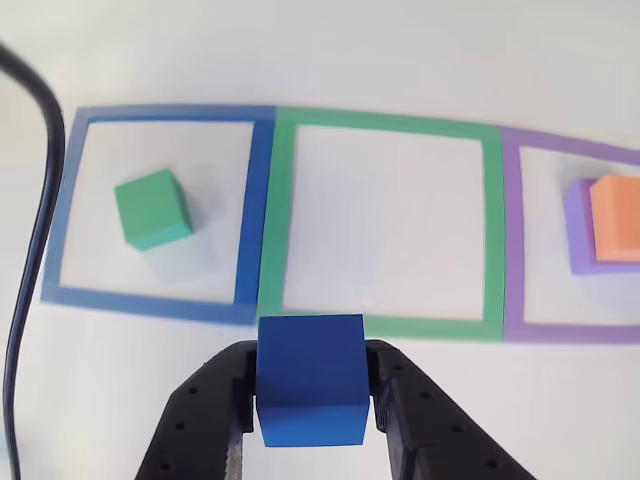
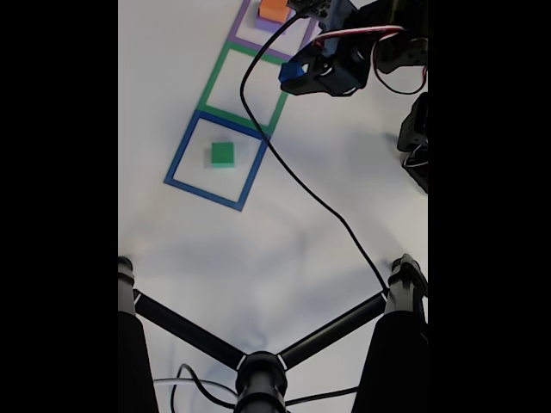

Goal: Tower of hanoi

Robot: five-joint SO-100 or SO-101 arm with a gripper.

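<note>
Your claw [image 1: 310, 400] is clamped on the small blue foam cube [image 1: 310, 385], held above the worktop [image 1: 400, 60] just short of the green tape square [image 1: 380, 220]. Transfer step; next, probably lower it onto the green foam cube [image 1: 152, 208].

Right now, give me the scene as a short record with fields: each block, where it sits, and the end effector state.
blue cube: held in end effector, off the squares
green block: inside blue tape square
orange block: on purple slab, inside purple tape square
green tape square: no block
end effector: shut on blue cube
</note>
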